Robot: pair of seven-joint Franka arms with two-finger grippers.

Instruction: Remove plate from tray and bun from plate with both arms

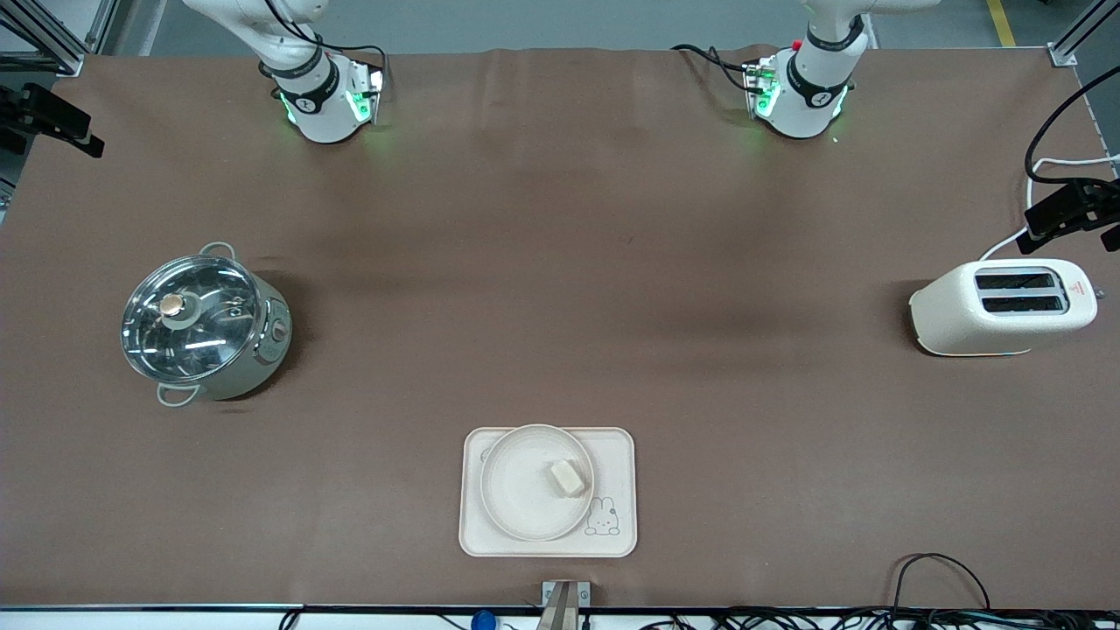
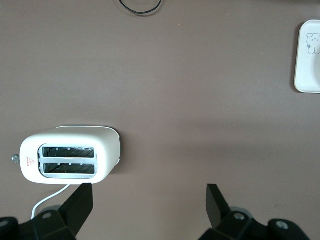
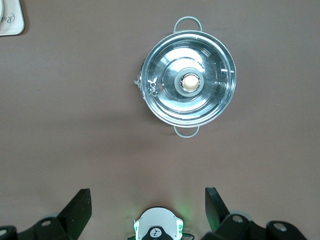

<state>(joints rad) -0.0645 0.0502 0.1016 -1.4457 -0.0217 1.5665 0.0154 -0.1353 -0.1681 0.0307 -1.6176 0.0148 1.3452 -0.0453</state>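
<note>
- A wide table covered in brown cloth (image 1: 560,289) fills the room, with the two arms' bases at its far edge, green lights glowing on both.
- The cream tray (image 1: 621,534) with its rabbit drawing lies near the front edge of the table, about midway between the two ends; I take it as my landmark.
- The plate (image 1: 516,499) sits on the tray, toward the right arm's end of it, leaving the rabbit corner bare.
- The bun (image 1: 567,477) rests on the plate, close to the rim on the rabbit side.
- A lidded steel pot (image 1: 197,322) stands well away from the tray, toward the right arm's end and farther from the front camera.
- A white toaster (image 1: 1002,308) stands well away from the tray toward the left arm's end, its cord trailing off the table edge.
- The left gripper (image 2: 150,202) hangs high over the cloth near the toaster, fingers spread wide, holding nothing.
- The right gripper (image 3: 149,202) hangs high over the cloth near the pot, fingers likewise spread and empty.
- Both arms are drawn up, waiting.
</note>
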